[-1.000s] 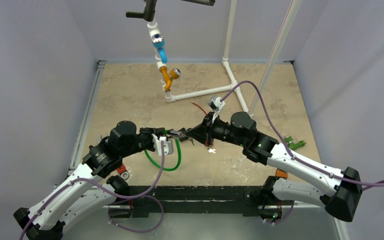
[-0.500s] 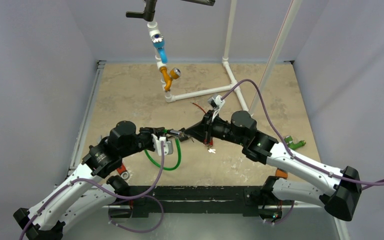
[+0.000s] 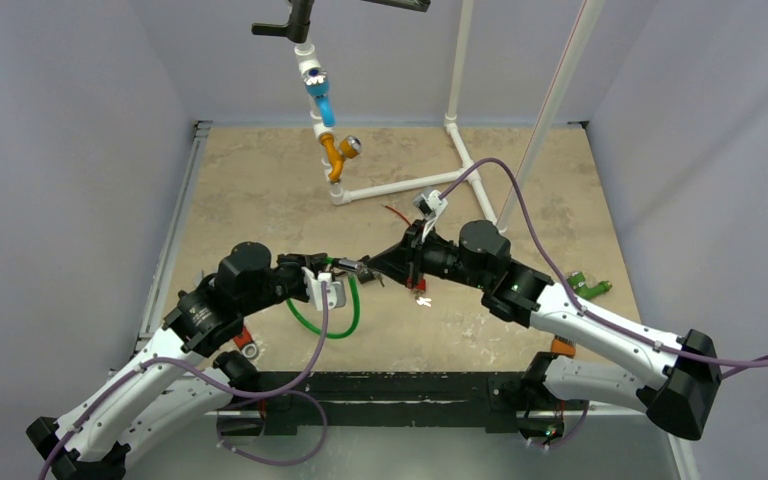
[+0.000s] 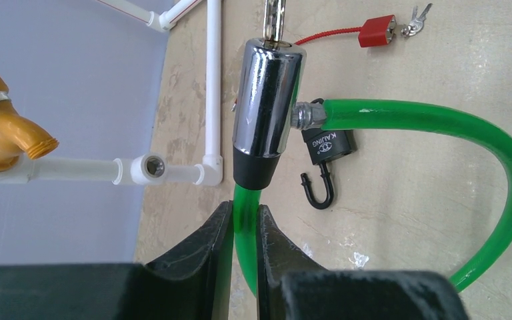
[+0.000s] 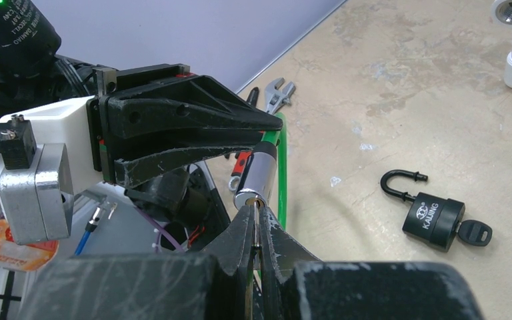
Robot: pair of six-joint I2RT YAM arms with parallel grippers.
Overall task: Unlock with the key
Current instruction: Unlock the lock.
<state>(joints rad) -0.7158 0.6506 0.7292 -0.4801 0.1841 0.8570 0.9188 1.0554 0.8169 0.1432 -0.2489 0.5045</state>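
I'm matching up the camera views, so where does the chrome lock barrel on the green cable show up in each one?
Top external: chrome lock barrel at centre, small.
Left wrist: upper middle, large and upright.
Right wrist: centre, seen obliquely from its keyhole end.
Shared landmark: green cable.

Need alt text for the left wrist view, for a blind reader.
The left gripper is shut on a green cable just below its chrome lock cylinder, with a key in the cylinder's far end. Beyond lie a black padlock with open shackle and a red padlock; white pipes and a yellow tap stand left.
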